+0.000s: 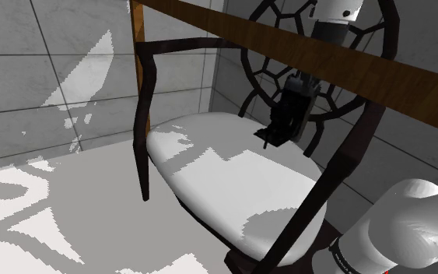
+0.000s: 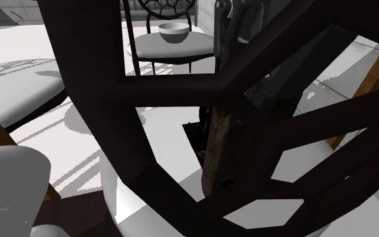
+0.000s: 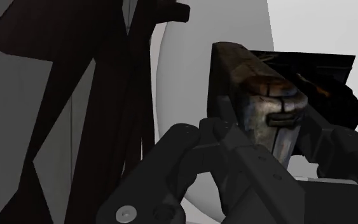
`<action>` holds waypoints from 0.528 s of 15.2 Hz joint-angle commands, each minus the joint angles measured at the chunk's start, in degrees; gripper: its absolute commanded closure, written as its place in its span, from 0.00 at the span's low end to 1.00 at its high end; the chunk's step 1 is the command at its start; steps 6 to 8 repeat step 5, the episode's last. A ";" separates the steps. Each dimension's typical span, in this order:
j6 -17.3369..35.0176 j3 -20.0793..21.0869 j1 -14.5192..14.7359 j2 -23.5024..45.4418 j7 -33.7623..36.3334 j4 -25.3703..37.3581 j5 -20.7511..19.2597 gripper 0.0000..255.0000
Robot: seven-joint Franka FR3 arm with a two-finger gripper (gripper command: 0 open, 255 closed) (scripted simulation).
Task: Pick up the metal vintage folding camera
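Two fingers [image 3: 193,149]: closed tight on the camera [image 3: 260,95], one on either side of it, so the gripper [image 1: 284,131] has it clasped and lifted.
Camera's place: it hangs in the grip over the back part of the white seat cushion [image 1: 233,187], and as far as I can see it is clear of the cushion.
Camera's long axis: it is close to upright in the second exterior view [image 2: 216,145], with a slight lean, and it runs on along the fingers, away from the hand.
Camera's facing: a narrow, worn brownish end with a dark clasp is turned toward the wrist, and a black flap stands out from one side.
Edges close by: the chair's dark lattice backrest [image 1: 318,194] is just behind the gripper. A wooden table edge [image 1: 380,78] slants across overhead. A dark armrest post [image 1: 141,132] stands across the seat, toward the shoulder view's left.
Open room: there is space over the front of the cushion and out above the pale floor [image 1: 54,210] at the shoulder view's left.
Arm: the white arm [image 1: 411,226] rises from the shoulder view's lower right and arches high. The hand drops past the table edge, pointing down with a small lean to that view's left.
Farther off: a white bowl [image 2: 174,30] sits on another chair's seat.
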 commanded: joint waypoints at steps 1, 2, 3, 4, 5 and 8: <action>-1.34 -0.22 -0.22 0.43 0.02 2.47 -0.16 1.00; -2.08 -0.21 -0.24 0.75 0.00 3.52 -0.15 1.00; -2.81 -0.19 -0.26 1.07 -0.02 4.58 -0.15 1.00; -2.93 -0.17 -0.29 1.12 -0.03 4.74 -0.14 1.00; -2.93 -0.16 -0.31 1.12 -0.04 4.74 -0.14 1.00; -2.93 -0.16 -0.31 1.12 -0.04 4.74 -0.14 1.00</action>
